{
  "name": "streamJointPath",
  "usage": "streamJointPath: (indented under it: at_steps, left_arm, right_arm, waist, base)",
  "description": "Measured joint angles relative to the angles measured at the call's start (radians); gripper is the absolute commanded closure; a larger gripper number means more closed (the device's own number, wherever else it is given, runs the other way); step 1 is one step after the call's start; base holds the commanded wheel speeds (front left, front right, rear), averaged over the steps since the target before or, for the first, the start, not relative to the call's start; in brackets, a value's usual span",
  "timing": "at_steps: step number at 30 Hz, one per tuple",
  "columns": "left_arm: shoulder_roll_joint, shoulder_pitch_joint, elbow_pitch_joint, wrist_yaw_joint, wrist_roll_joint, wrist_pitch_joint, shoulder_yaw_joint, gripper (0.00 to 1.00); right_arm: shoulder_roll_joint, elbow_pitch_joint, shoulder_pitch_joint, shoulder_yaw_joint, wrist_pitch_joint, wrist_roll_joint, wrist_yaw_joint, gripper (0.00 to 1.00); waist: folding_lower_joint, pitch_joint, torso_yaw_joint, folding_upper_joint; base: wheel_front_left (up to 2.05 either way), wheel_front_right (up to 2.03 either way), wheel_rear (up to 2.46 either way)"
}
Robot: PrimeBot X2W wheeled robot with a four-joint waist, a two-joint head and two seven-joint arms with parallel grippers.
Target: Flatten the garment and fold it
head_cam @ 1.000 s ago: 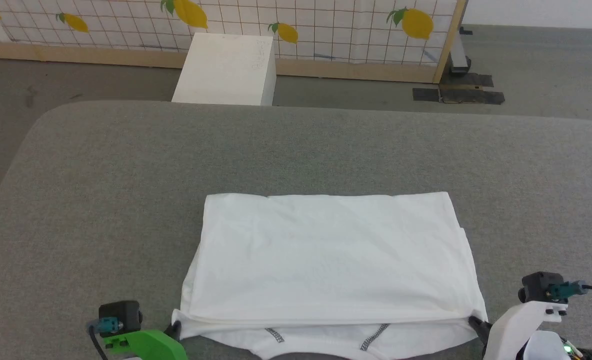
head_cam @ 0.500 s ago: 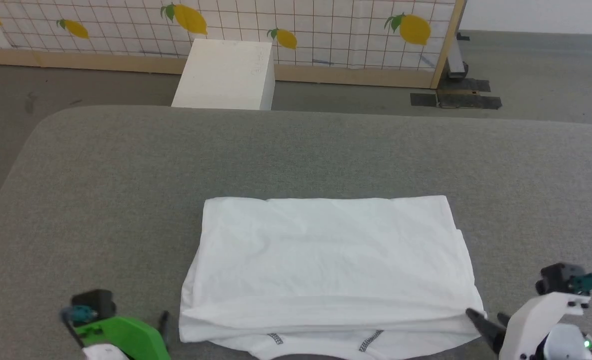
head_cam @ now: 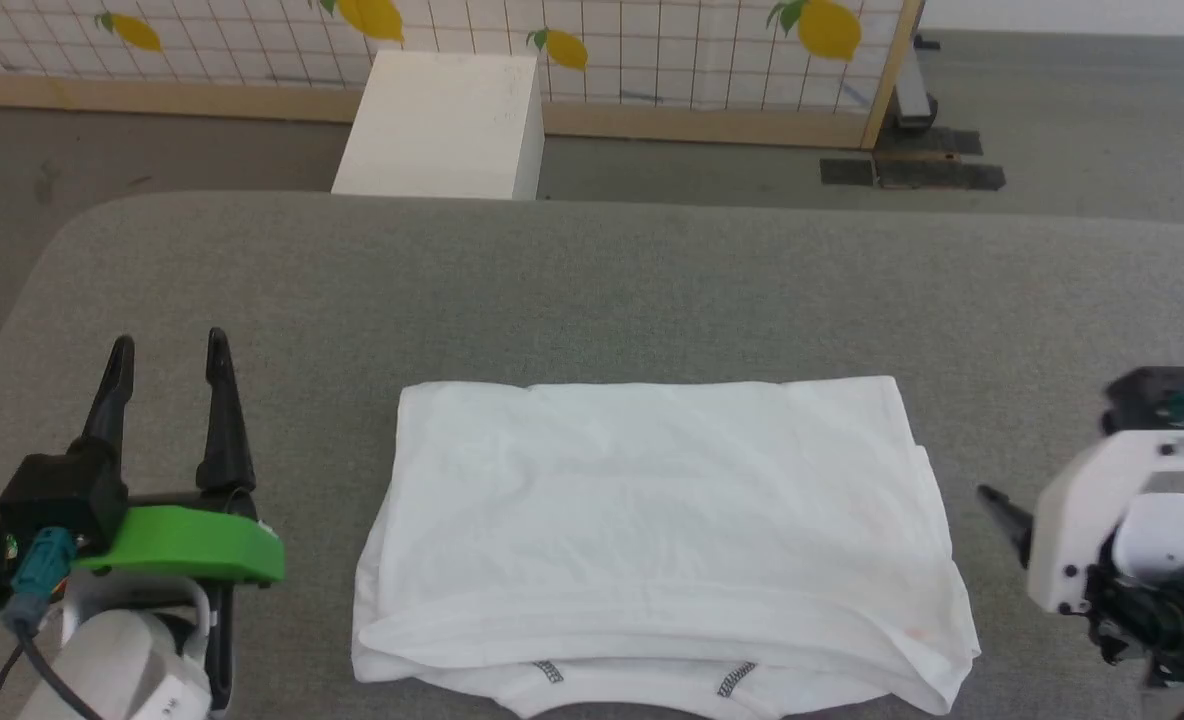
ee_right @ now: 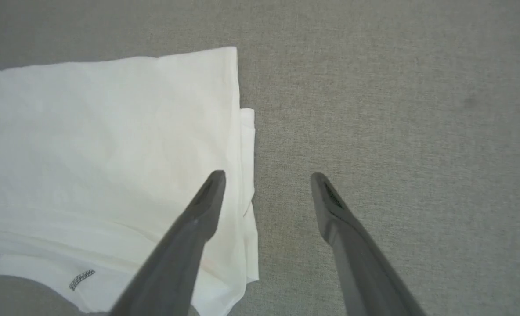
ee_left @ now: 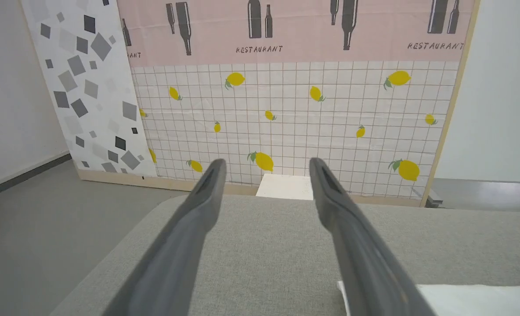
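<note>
Left gripper [head_cam: 169, 342]: left of the garment [head_cam: 652, 520], well clear of it, fingers spread, nothing held. Garment is folded into a rectangle, flat on the grey table [head_cam: 592, 290], with a stitched seam edge peeking out at its near side. Right gripper [ee_right: 267, 176]: at the garment's right edge, fingers spread, empty. In the wrist view, one finger is over fabric and one over table.

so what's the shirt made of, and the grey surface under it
The garment: thin, matte white cloth, probably cotton-like; it creases softly and has overlock-stitched seams. The grey surface: matte woven fabric covering, judging by its fine weave texture and rounded edge; likely padded.
</note>
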Motion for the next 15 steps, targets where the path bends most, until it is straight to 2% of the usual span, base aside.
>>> streamJointPath:
  at_steps: [2,6,10,15]
  left_arm:
    - [-0.017,-0.011,-0.014,-0.016,0.06,-0.01,0.006,0.0]
    - [-0.091,-0.015,-0.104,-0.055,0.194,-0.014,0.053,0.0]
    - [-0.154,0.018,-0.102,-0.091,0.24,-0.014,0.101,0.0]
    - [-0.207,0.039,-0.085,-0.158,0.266,-0.014,0.134,0.0]
  right_arm:
    - [-0.007,0.059,-0.028,0.035,0.014,-0.035,0.0,0.0]
    - [0.0,0.175,-0.084,0.096,0.017,-0.055,0.0,0.0]
    - [-0.002,0.271,-0.11,0.162,0.017,-0.073,0.0,0.0]
    - [-0.018,0.323,-0.145,0.201,0.014,-0.078,0.0,0.0]
  waist:
    - [0.0,0.015,-0.001,0.0]
    - [0.0,0.052,0.0,0.0]
    - [0.0,0.087,0.005,0.0]
    - [0.0,0.108,0.018,0.0]
  base:
    - [0.0,0.0,0.0]
    - [0.0,0.0,0.0]
    - [0.0,0.0,0.0]
    - [0.0,0.0,0.0]
